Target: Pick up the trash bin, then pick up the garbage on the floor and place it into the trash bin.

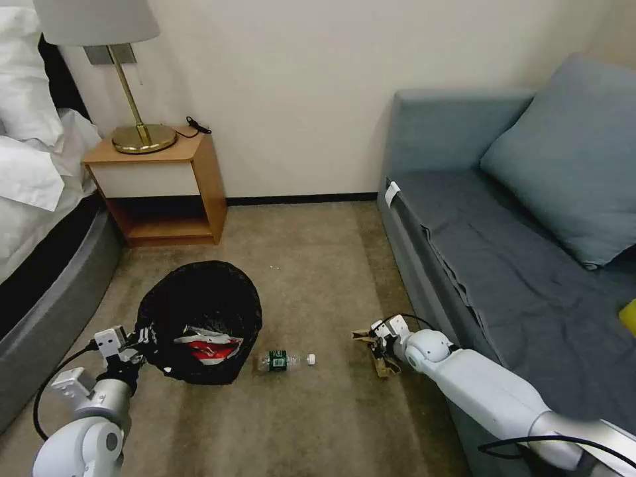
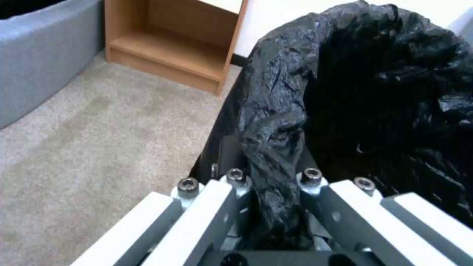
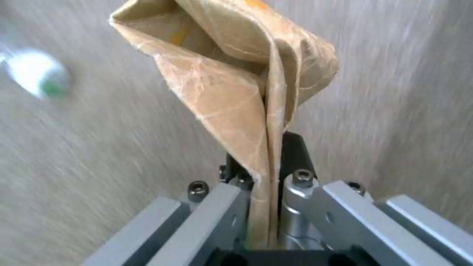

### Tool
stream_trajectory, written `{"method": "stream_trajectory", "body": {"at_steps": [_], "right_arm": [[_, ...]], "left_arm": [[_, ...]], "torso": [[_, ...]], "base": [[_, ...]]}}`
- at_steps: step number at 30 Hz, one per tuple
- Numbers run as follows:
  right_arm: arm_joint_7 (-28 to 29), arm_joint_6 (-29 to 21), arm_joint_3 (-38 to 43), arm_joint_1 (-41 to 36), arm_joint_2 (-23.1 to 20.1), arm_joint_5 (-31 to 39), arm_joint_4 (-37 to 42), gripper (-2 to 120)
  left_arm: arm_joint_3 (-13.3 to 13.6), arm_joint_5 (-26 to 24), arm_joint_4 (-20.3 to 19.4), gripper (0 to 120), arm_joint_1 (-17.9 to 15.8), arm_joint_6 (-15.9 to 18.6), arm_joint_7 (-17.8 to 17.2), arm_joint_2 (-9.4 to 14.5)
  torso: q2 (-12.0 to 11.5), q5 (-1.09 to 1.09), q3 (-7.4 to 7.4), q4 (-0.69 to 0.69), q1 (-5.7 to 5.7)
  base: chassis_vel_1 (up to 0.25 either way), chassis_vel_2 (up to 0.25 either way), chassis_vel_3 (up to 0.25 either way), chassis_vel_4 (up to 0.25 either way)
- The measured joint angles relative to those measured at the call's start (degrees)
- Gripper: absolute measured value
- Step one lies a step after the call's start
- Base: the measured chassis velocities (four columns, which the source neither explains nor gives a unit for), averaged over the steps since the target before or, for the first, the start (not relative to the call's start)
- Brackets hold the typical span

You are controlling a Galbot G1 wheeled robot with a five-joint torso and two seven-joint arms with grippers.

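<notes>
The trash bin [image 1: 199,311], round and lined with a crinkly black bag, hangs tilted just above the carpet at lower left. My left gripper [image 1: 142,341] is shut on its rim [image 2: 273,173]. A red-and-white carton [image 1: 209,348] lies inside it. A clear mini bottle with a green label [image 1: 281,361] lies on the carpet just right of the bin, also blurred in the right wrist view [image 3: 37,74]. Further right, beside the sofa, my right gripper [image 1: 371,344] is shut on crumpled brown paper [image 3: 236,85], held a little off the floor.
A wooden nightstand [image 1: 162,189] with a brass lamp [image 1: 136,99] stands at the back left, next to the bed [image 1: 40,218]. A grey-blue sofa [image 1: 530,265] with a cushion runs along the right. Beige carpet [image 1: 311,265] lies open between them.
</notes>
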Motion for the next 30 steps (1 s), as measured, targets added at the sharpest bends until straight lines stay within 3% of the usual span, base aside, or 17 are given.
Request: {"method": "stream_trajectory", "body": {"at_steps": [8,18,30], "right_arm": [[4.7,1.2,5.9,0.0,-3.3,6.7,17.7,0],[8.9,4.9,6.9,3.6,-2.9,11.7,33.5,0],[10.8,7.7,3.4,7.7,0.5,14.1,39.9,0]], "left_arm": [[0.4,-1.6,0.5,4,0.0,1.2,-0.8,0.8],[1.4,-1.8,1.1,4,-0.2,2.8,-1.3,1.5],[3.1,-1.6,0.5,4,0.2,4.1,-1.1,2.0]], "torso": [[0.0,0.00,0.00,0.00,0.00],[0.0,-0.02,0.00,0.01,0.00],[0.0,-0.01,-0.01,0.00,0.00]], "base": [[0.000,0.000,0.000,0.000],[0.000,0.000,0.000,0.000],[0.000,0.000,0.000,0.000]]}}
